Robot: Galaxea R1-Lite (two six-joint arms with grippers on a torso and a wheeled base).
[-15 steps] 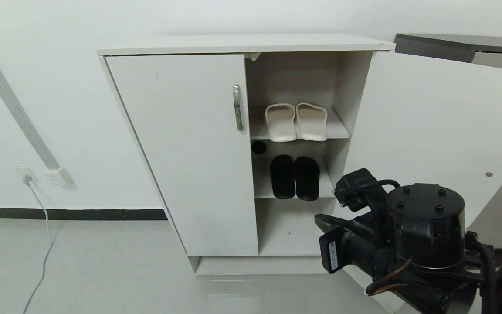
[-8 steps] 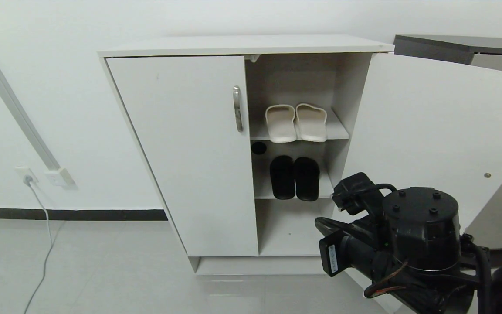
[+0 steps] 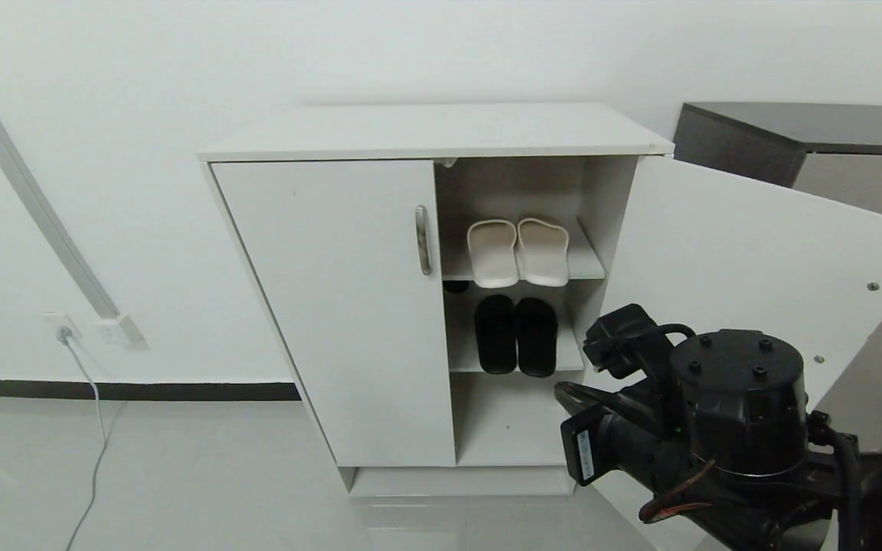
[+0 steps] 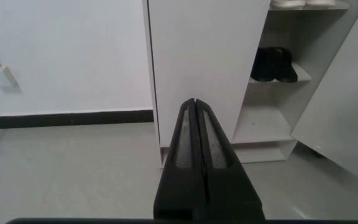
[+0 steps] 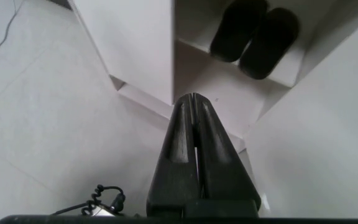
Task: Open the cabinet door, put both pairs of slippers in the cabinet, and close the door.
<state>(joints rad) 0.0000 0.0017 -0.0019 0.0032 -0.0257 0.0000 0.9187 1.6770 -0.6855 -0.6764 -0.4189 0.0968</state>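
I'm looking at the white cabinet [image 3: 433,130] standing against the wall, and both pairs are sitting inside it. The white slippers [image 3: 496,252] are lying side by side on the upper shelf. The black slippers [image 3: 496,335] are lying the same way on the shelf right under them. The right door [image 3: 739,260] is hanging wide open, swung out toward my side. The left door [image 3: 334,306] is sitting shut, with its metal handle [image 3: 423,239] at the inner edge.

Around it, a dark grey unit [image 3: 793,138] is standing just behind the open door. Over on the left, a wall socket [image 3: 64,330] is trailing a cable down to the floor.

My right arm [image 3: 732,413] is hanging low in front of the open door and blocking its bottom part. The right gripper [image 5: 193,99] is pointing down at the cabinet base below the black pair, fingers pressed together on nothing. The left gripper [image 4: 194,106] is aiming at the closed door, also clamped together and empty.
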